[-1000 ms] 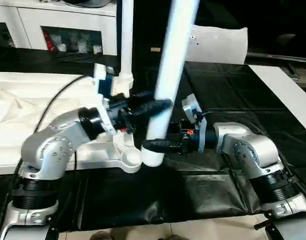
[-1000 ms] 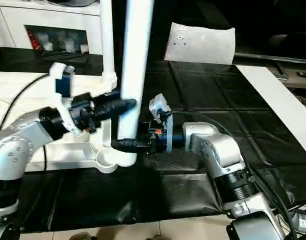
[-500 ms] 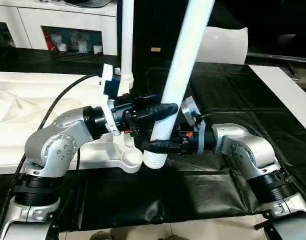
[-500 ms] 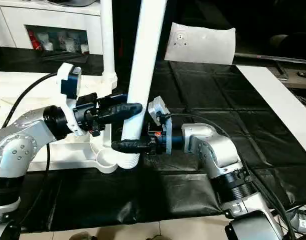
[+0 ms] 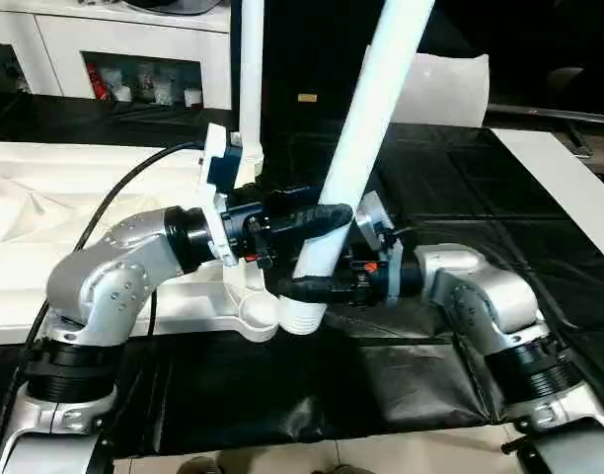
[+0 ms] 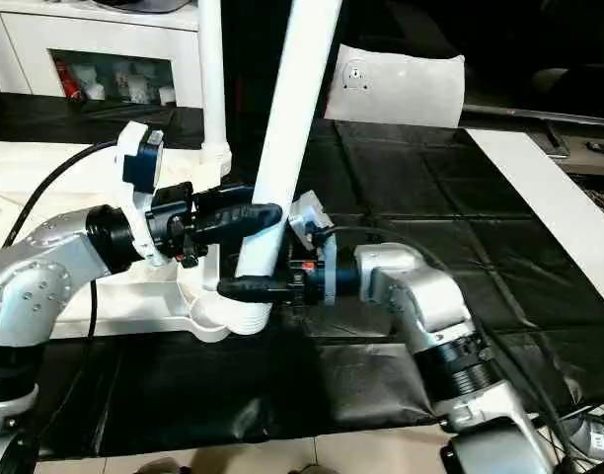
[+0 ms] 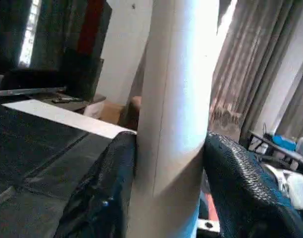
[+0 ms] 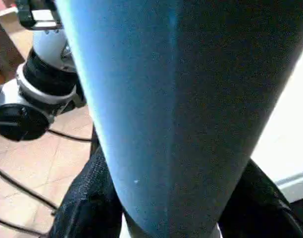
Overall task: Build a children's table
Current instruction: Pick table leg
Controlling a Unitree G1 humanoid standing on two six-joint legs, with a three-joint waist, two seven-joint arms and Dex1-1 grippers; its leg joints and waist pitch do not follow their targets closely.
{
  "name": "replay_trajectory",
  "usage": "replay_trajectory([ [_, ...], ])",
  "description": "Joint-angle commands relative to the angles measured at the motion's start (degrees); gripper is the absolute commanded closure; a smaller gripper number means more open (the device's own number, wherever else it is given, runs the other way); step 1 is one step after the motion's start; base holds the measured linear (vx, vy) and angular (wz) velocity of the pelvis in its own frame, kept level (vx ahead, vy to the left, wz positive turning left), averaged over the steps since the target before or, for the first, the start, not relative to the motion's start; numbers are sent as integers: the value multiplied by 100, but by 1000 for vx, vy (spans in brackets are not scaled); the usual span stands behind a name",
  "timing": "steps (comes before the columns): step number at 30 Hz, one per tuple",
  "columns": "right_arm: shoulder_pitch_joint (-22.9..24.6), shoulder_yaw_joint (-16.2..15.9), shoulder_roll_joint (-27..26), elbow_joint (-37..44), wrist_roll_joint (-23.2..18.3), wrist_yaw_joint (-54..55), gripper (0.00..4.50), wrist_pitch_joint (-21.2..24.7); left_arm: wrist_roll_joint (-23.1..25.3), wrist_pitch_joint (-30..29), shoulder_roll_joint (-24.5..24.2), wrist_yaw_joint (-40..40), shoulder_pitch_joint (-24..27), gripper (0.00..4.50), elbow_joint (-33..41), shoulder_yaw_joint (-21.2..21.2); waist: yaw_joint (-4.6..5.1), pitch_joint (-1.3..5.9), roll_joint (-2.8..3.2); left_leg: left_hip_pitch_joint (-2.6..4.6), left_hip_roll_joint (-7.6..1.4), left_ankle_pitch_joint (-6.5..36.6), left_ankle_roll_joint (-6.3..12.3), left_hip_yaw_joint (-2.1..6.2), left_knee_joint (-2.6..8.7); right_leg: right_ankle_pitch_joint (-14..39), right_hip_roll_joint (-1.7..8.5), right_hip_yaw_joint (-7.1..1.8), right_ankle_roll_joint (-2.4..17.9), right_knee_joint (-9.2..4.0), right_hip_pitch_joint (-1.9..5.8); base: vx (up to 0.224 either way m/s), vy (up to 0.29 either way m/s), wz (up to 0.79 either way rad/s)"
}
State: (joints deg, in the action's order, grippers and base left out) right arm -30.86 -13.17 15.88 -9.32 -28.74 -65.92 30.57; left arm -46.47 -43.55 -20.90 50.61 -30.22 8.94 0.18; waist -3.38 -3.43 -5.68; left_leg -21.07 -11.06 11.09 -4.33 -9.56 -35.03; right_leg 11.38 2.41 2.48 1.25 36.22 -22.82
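The white tabletop [image 5: 45, 286] lies upside down at the left, its round corner socket [image 5: 260, 312] nearest me. One white leg [image 5: 251, 89] stands upright in a farther socket. A second white leg [image 5: 366, 128] leans to the right, its threaded lower end [image 5: 304, 316] just right of the near socket. My left gripper [image 5: 317, 215] is shut on this leg partway up. My right gripper [image 5: 300, 288] is shut on it near the bottom. Close up, black fingers [image 7: 240, 183] press on both sides of the leg [image 7: 176, 99].
Black sheeting [image 5: 450, 188] covers the table around the work. A flat white bag [image 6: 396, 87] lies at the back, a long white board strip [image 5: 568, 188] runs along the right. A white cabinet [image 5: 114, 49] stands at the back left.
The held leg has tilted further to the right at its top, and its lower end has stayed beside the corner socket. Both grippers keep their hold.
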Motion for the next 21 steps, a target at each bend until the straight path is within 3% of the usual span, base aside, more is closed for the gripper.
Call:
replay_trajectory([
  [1,74,155,-18,-17,-17,230,256,57,-348,-107,163,-100,-93,170,376,24,-14,399,113,72,-211,499,-169,22,384,522,472,-264,1166,-348,322,0,0,0],
  [4,184,287,-223,7,12,513,256,-216,-540,-104,424,-447,-68,150,452,178,-21,389,118,68,-210,541,-173,19,388,561,474,-270,1140,-365,322,0,0,0],
  [7,271,459,-423,51,-58,848,256,-155,-751,-136,695,-861,-44,116,526,405,-32,400,140,64,-201,576,-226,35,392,509,469,-257,1171,-365,332,0,0,0],
  [11,355,556,-526,102,-85,1095,256,-114,-753,-82,780,-1188,14,110,597,578,-28,391,156,68,-203,682,-256,36,402,662,463,-264,1071,-389,336,0,0,0],
  [12,432,712,-638,133,-77,1370,256,-235,-533,33,747,-1383,132,110,646,674,-36,387,227,69,-201,710,-271,47,411,672,463,-262,1049,-388,332,0,0,0],
  [13,479,795,-689,154,-66,1532,256,-286,-300,159,708,-1515,218,110,648,719,-19,383,201,64,-207,731,-272,42,411,665,461,-266,1033,-404,324,0,0,0],
  [14,531,844,-709,193,-25,1645,256,-338,-119,246,685,-1648,293,101,666,741,-17,379,230,74,-197,794,-280,51,416,749,449,-260,985,-404,324,0,0,0],
  [15,601,849,-704,258,62,1724,256,-428,28,293,638,-1756,387,101,659,778,-8,380,212,76,-205,804,-272,49,420,789,450,-261,945,-423,323,0,0,0],
  [16,690,879,-717,346,104,1821,256,-499,206,355,575,-1873,491,92,666,787,-6,382,248,74,-193,786,-273,48,417,845,443,-267,848,-416,326,0,0,0],
  [19,1015,871,-658,671,341,2138,257,-622,815,538,312,-2148,857,80,661,710,4,377,238,71,-196,742,-274,54,428,790,423,-265,726,-422,319,0,0,0],
  [21,1260,875,-642,900,513,2442,257,-629,1268,741,141,-2368,1173,76,742,618,0,387,302,80,-204,733,-265,68,432,778,429,-266,727,-422,310,0,0,0],
])
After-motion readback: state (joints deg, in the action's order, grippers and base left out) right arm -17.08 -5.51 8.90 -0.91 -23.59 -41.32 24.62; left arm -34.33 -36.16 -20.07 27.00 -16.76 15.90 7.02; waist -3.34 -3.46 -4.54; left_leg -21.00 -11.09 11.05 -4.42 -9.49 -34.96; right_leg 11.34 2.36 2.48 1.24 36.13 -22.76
